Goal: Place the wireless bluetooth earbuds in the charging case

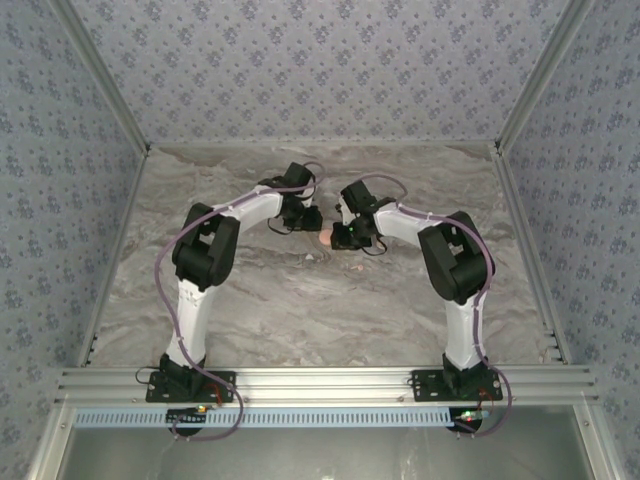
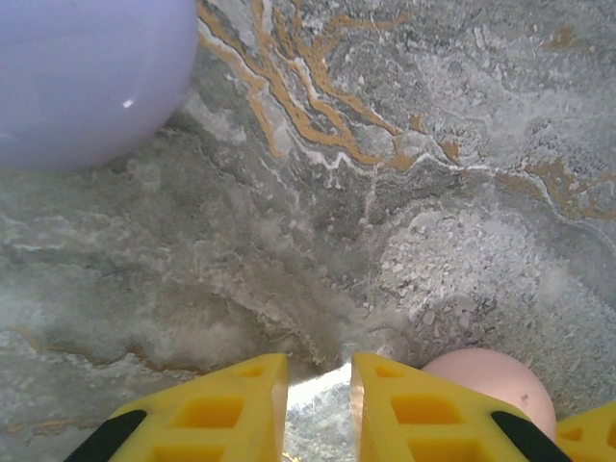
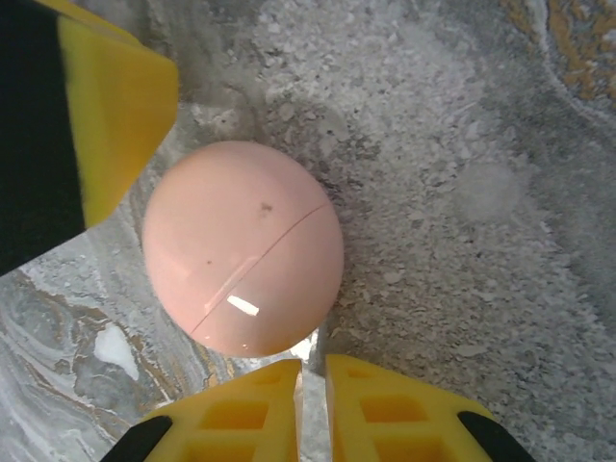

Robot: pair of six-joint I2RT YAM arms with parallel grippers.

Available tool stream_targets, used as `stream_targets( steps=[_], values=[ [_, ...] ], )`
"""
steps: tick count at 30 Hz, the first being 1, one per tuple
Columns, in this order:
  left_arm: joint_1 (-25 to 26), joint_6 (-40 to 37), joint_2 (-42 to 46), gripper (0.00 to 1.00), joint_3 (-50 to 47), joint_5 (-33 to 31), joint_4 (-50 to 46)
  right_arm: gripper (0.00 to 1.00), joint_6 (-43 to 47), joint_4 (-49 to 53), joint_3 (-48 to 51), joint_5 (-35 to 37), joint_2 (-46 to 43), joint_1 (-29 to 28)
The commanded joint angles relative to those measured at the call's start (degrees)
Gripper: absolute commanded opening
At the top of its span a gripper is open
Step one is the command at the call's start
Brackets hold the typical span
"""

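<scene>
From above, the left arm (image 1: pixel 200 250) and right arm (image 1: pixel 455 255) lean in over mid-bench (image 1: pixel 300 310), flanking the pink charging case (image 1: pixel 327 236), likely to brace it for opening. At the left wrist, the left pincer (image 2: pixel 319 404) is nearly closed and empty; a lilac case (image 2: pixel 87 77) lies well apart. At the right wrist, the right pincer (image 3: pixel 315 409) is closed and empty just beside the pink case, whose seam is still closed. I cannot pick out the earbuds.

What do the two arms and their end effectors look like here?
Both the left arm and right arm have white links and black joint housings, with a lilac cable looped along each. The left end effector and right end effector have yellow fingers with cut-out pockets and black backing.
</scene>
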State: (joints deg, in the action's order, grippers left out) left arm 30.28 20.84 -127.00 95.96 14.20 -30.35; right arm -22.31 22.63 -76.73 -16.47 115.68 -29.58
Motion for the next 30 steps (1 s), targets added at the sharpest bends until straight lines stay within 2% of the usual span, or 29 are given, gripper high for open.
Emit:
stream_targets(
  steps=[1, 12, 30],
  values=[
    [0.94, -1.22, -0.85, 0.23, 0.60, 1.36, -2.99, 0.15, -1.40, 2.25, -2.28, 1.92, 1.19, 0.49],
    [1.66, -2.39, 4.92, 0.23, -6.39, 1.05, -3.62, 0.15, -1.07, 3.96, -5.35, 2.87, 3.05, 1.26],
    [2.75, -2.03, 8.82, 0.26, -11.92, 5.49, -0.97, 0.17, 2.22, 8.71, -11.63, 3.70, 6.74, 1.90]
  ],
)
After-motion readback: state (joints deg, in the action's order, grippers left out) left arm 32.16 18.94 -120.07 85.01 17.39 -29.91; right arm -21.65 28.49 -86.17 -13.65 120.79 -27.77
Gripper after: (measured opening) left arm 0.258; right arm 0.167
